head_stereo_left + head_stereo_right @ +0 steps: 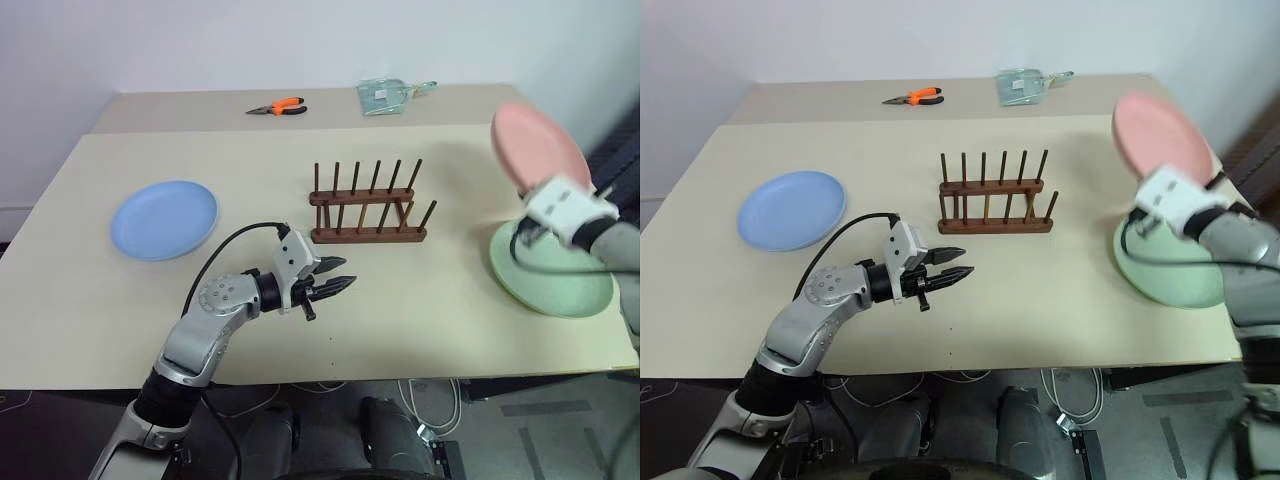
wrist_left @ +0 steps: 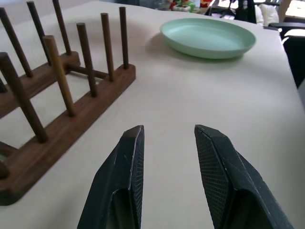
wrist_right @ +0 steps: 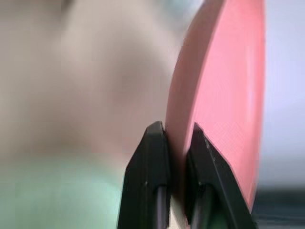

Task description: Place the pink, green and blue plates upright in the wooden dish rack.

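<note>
Right gripper [image 3: 178, 138] pinches the pink plate [image 1: 538, 146] by its rim, lifted above the green plate [image 1: 550, 275], left gripper [image 2: 167, 138] spread and empty beside the rack [image 1: 366, 210], so next comes carrying pink across and slotting it upright between pegs.

lab, bare table [image 1: 400, 330], pliers [image 1: 277, 107], floor cables [image 1: 430, 400]

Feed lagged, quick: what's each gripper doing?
Left gripper: open, empty.
Right gripper: shut on the round salmon-pink plate, lifted.
</note>
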Robot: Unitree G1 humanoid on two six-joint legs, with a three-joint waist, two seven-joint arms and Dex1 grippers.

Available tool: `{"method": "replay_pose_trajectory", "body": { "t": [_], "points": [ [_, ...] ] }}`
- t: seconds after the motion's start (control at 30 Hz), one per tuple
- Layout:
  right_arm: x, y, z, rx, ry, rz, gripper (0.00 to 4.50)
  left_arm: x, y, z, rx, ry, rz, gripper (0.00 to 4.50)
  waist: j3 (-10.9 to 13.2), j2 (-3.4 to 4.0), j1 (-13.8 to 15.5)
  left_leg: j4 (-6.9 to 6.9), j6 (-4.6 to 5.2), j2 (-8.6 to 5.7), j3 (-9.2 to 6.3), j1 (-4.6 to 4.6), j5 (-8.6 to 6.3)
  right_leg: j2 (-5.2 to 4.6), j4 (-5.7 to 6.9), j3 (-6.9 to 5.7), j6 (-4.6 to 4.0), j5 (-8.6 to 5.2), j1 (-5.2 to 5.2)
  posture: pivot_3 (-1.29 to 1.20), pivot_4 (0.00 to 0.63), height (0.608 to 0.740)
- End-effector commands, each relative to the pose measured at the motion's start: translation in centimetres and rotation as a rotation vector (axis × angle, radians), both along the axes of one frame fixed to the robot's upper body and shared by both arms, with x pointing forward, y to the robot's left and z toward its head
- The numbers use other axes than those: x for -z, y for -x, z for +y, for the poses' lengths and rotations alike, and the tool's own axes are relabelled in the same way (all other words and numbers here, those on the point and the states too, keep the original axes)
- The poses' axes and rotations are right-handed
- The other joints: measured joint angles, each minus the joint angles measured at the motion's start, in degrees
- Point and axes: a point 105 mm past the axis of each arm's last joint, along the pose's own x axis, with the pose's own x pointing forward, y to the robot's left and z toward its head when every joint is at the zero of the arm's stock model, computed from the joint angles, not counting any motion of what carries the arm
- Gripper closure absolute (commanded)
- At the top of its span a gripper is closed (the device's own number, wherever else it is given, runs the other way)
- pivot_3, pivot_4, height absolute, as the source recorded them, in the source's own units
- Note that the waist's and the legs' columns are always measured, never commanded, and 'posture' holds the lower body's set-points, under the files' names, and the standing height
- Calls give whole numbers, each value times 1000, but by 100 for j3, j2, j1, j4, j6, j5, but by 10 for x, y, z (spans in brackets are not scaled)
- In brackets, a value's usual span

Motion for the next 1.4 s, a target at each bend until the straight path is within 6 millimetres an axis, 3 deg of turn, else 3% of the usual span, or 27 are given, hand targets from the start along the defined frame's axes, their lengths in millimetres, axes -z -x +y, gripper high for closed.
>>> {"method": "replay_pose_trajectory", "body": {
  "t": [0.03,0.1,0.3,0.67,0.73,0.83,0.97,1.03,1.1,1.23,1.4],
  "points": [
    [-72,28,58,-372,-650,-73,4445,-10,-1,6,-5,16,-37,2834,2,3,-4,0,0,2,-5,-2,0,2,0,-1,0,1,-1,0,150,740],
    [-72,32,72,-424,-775,5,4445,-10,-1,7,-7,15,-38,2834,1,3,32,-1,1,1,-18,-5,-1,1,2,-8,-3,0,-2,0,150,740],
    [-47,30,90,-409,-860,182,4445,-10,1,9,-11,13,-39,2834,1,0,167,5,5,-11,-19,-18,-3,-11,-19,-16,-6,-2,1,0,150,740],
    [-14,13,88,-314,-849,313,4445,-9,1,9,-17,6,-48,2834,2,5,110,0,8,-7,-3,-12,-5,-5,-11,-12,-4,-1,-7,0,150,740],
    [-16,11,86,-299,-828,294,3676,-9,2,9,-17,3,-48,2834,2,6,112,0,8,-7,-4,-13,-5,-5,-11,-13,-4,-1,-8,0,150,740],
    [-36,10,58,-199,-732,117,2345,-5,3,9,-14,-8,-43,2834,3,7,124,0,8,-8,-2,-13,-5,-5,-12,-12,-2,-1,-8,0,150,740],
    [-34,14,3,3,-679,42,2345,-3,5,8,-2,-18,-39,2834,2,2,163,1,9,-9,-3,-16,-5,-6,-19,-14,-1,-2,-5,0,150,740],
    [-15,24,-27,127,-602,90,2345,-1,5,7,10,-21,-37,2834,2,1,176,2,10,-10,-5,-18,-6,-7,-23,-14,-1,-3,-1,0,150,740],
    [19,36,-37,208,-409,221,2345,0,5,4,28,-26,-36,2834,2,5,161,1,14,-11,-3,-17,-8,-8,-24,-13,0,-4,0,0,150,740],
    [86,63,-25,196,-135,464,2345,1,3,0,55,-35,-39,2834,-1,10,93,-2,19,-3,9,-9,-11,-6,-19,-12,12,-13,-2,0,150,740],
    [117,71,-16,217,-88,544,2345,1,2,-3,71,-39,-44,2834,3,16,-3,5,19,0,25,-6,-12,-7,-10,3,20,-17,0,0,150,740]
  ]
}}
